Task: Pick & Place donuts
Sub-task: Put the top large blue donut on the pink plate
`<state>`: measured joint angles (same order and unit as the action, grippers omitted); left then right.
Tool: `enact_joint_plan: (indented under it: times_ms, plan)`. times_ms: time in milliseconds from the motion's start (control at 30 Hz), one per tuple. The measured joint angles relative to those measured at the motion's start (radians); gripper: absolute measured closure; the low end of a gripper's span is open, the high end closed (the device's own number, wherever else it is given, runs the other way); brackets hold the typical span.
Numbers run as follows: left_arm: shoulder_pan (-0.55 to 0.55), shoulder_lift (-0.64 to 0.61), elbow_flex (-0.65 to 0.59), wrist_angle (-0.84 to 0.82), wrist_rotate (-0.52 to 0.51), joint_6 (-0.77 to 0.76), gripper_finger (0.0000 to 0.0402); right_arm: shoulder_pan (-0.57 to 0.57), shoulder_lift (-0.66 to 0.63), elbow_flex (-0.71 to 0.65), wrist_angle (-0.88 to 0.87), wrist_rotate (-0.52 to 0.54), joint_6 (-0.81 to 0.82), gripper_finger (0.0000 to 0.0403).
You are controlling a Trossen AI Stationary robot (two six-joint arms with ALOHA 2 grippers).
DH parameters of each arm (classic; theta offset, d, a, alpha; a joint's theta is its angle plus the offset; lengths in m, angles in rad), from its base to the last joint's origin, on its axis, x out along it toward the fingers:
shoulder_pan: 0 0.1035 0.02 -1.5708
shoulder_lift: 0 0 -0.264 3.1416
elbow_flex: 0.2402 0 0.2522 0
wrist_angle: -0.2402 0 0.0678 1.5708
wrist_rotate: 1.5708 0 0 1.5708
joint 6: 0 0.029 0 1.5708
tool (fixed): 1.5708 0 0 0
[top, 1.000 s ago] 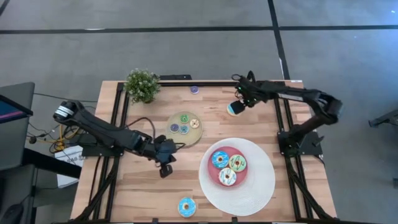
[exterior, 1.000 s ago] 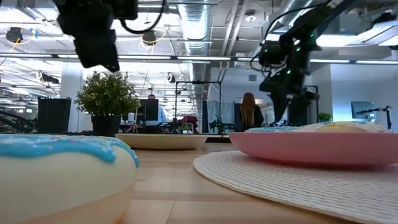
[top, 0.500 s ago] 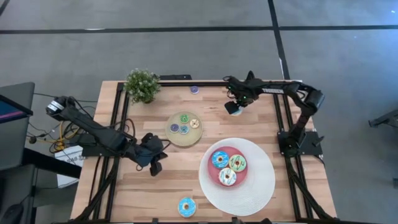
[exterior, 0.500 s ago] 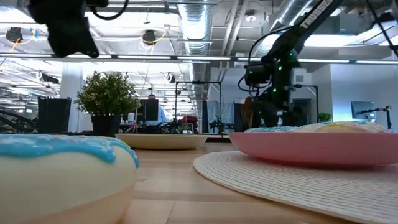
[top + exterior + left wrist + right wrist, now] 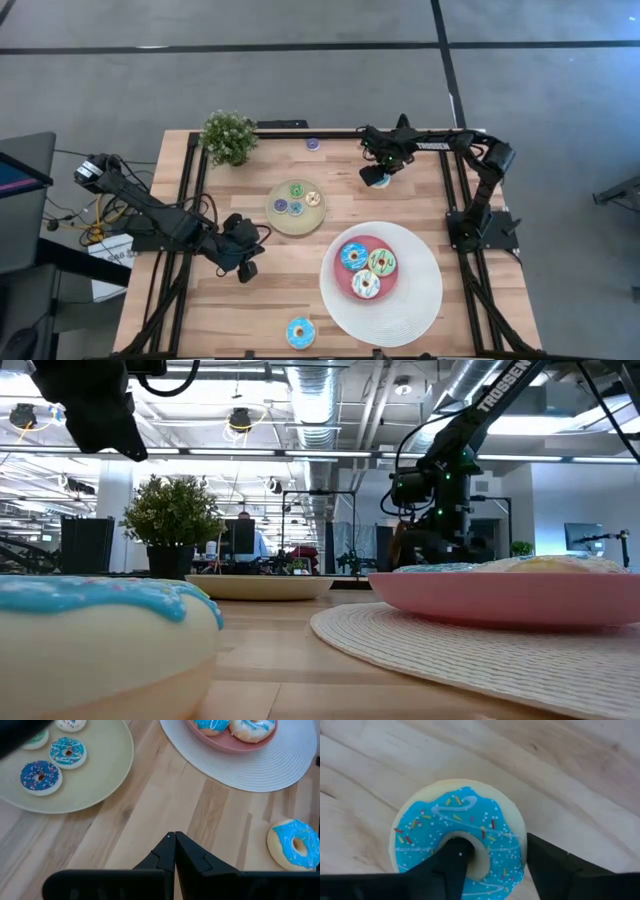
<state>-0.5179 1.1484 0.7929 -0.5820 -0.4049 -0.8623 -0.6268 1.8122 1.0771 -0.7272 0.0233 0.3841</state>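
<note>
A pale slatted wooden table (image 5: 250, 300) sits on a grey floor, with an open office visible beyond it in the low view. My right gripper (image 5: 377, 176) is down at the far side of the table, directly over a blue-iced donut (image 5: 460, 837). From my wrist, one finger (image 5: 451, 862) sits in the ring's hole and the other finger (image 5: 555, 862) lies just outside the rim, so my jaws straddle one side of the ring, spread and not yet pinching as far as I can tell. The donut lies flat, a cream-sided ring with glossy blue icing and small sprinkles; being round, it has no long axis to line up with. I judge the next move is simply to close on that wall. My left gripper (image 5: 174, 841) is pressed together and empty, hovering well off toward the near side, beside the small tan plate (image 5: 312, 222) of tiny donuts (image 5: 296, 199).
</note>
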Motion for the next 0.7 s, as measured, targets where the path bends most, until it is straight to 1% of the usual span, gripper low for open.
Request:
enact_joint_plan:
  times_ms: [133, 267, 367, 500, 700]
  plan:
    - [0.000, 0.000, 0.000, -0.007, 0.000, 0.000, 0.0401, 0.006, -0.008, -0.001, -0.029, -0.001, 0.007, 0.0257]
    - [0.000, 0.000, 0.000, -0.012, 0.000, 0.001, 0.0401, 0.014, -0.057, -0.002, -0.051, 0.001, 0.008, 0.0271]
    - [0.000, 0.000, 0.000, -0.011, -0.001, -0.002, 0.0401, 0.032, -0.130, -0.002, -0.065, 0.001, 0.008, 0.0271]
    - [0.000, 0.000, 0.000, -0.010, -0.001, -0.023, 0.0401, 0.086, -0.254, -0.001, -0.123, 0.000, 0.008, 0.0265]
    - [0.000, 0.000, 0.000, -0.003, -0.058, -0.024, 0.0401, 0.228, -0.416, -0.001, -0.218, 0.001, 0.009, 0.0254]
